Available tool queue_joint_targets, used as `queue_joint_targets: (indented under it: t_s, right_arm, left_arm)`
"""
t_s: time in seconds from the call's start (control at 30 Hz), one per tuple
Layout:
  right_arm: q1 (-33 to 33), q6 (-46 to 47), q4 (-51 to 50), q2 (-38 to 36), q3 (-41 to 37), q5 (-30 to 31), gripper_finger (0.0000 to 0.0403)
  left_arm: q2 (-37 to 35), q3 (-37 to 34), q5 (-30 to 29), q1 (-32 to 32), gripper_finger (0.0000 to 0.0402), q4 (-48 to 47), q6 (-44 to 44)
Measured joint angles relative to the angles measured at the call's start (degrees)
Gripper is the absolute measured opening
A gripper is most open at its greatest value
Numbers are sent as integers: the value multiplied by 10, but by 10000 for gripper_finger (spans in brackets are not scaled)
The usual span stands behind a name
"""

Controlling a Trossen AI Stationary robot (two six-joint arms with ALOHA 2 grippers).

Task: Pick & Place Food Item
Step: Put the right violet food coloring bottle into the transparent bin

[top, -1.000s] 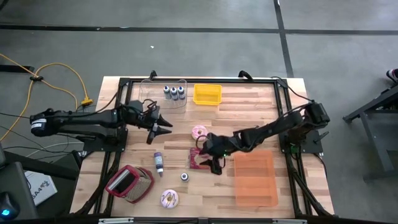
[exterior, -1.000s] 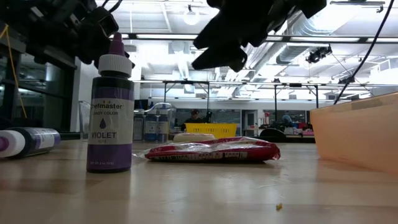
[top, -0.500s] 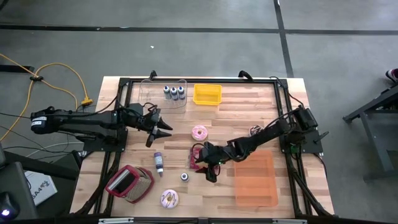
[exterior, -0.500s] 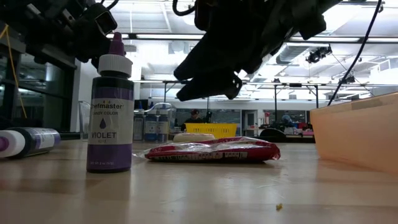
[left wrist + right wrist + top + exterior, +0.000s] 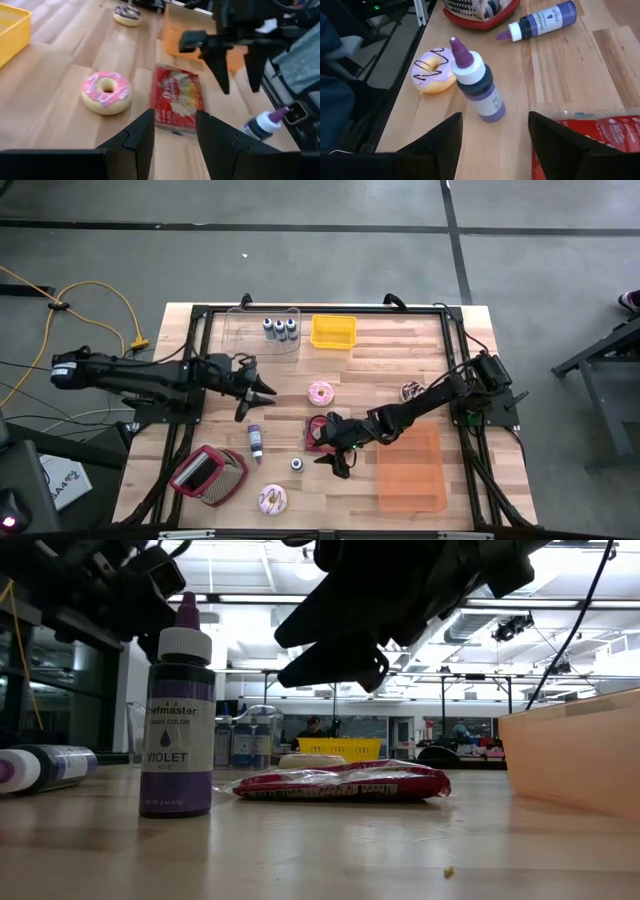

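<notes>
High view: the right gripper [image 5: 335,459] hangs low over the table's middle, just past the near edge of the red snack packet [image 5: 322,433].
Right fingers: about half open, nothing between them; the wrist view shows bare wood and the packet's edge [image 5: 600,125] in the gap.
Snack packet: lying flat on the wooden table [image 5: 400,350], between the pink-frosted donut [image 5: 321,392] and the orange bin [image 5: 410,468]; from table height it [image 5: 345,782] rests under the dark fingers with air in between.
Left gripper: it [image 5: 263,393] hovers left of the pink donut, pointing toward the centre.
Left fingers: parted by a narrow gap, gripping nothing; its wrist view looks between them at the donut [image 5: 106,92] and packet [image 5: 176,99].
Violet bottles: one upright [image 5: 179,720] beside the packet, one [image 5: 255,441] lying on its side.
Other items: a white-frosted donut [image 5: 272,499] near the front edge, a chocolate donut [image 5: 410,390] by the right arm, a yellow bin [image 5: 333,331] and a clear tray of bottles [image 5: 268,330] at the back, a red basket [image 5: 208,474] at front left.
</notes>
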Motion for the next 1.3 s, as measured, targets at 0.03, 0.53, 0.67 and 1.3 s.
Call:
queue_joint_targets:
  t_s: [0.03, 0.53, 0.67, 1.3]
  right_arm:
    - [0, 0, 0, 0, 0, 0, 213]
    - [1, 5, -2, 0, 0, 2, 213]
    - [1, 4, -2, 0, 0, 1, 213]
    - [-15, -9, -148, -22, 0, 34, 213]
  left_arm:
    - [0, 0, -10, -12, 139, 0, -1]
    - [8, 0, -101, -124, 139, 5, -47]
    - [13, 12, -100, -136, 139, 9, -52]
    - [184, 200, -163, -237, 139, -69, -44]
